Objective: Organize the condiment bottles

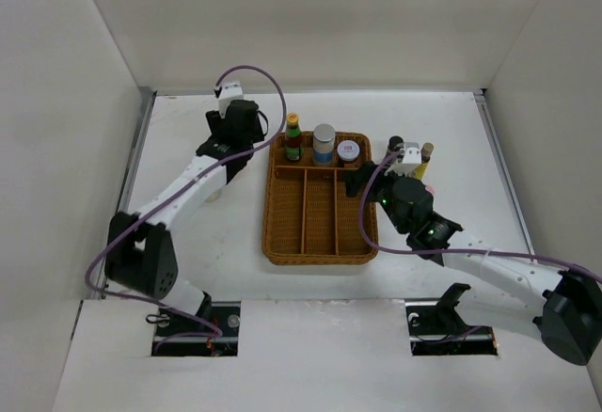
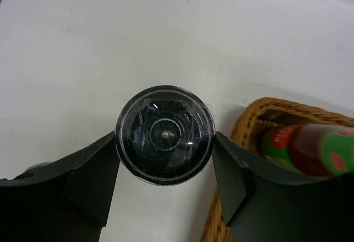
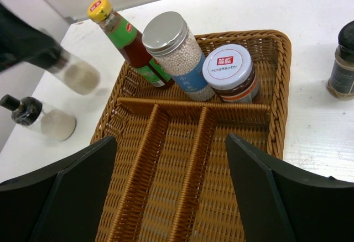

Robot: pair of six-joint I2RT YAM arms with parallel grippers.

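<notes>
Pinched in the left gripper: a dark-lidded clear shaker, seen lid-on from straight above, one finger pressed against each side. Held just outside the back left corner of the brown wicker tray, over the white table. Blurred and tilted in the right wrist view; lifted clear of the table.

Spread wide above the tray's long front compartments, with nothing between the fingers: the right gripper.

Upright, side by side in the tray's back cross compartment:
- a green-labelled sauce bottle with a yellow-orange cap, at the left
- a silver-lidded jar of white beads, in the middle, touching or all but touching its neighbours
- a short white-lidded jar with a red label on the lid, at the right

On the table left of the tray, near the held shaker: a second clear shaker, dark-capped, with pale contents. On the table right of the tray: a dark-lidded spice jar. Just beside it in the top view, a yellow bottle and, nearer the arm, a pink object — too hidden by the right wrist to name further.
</notes>
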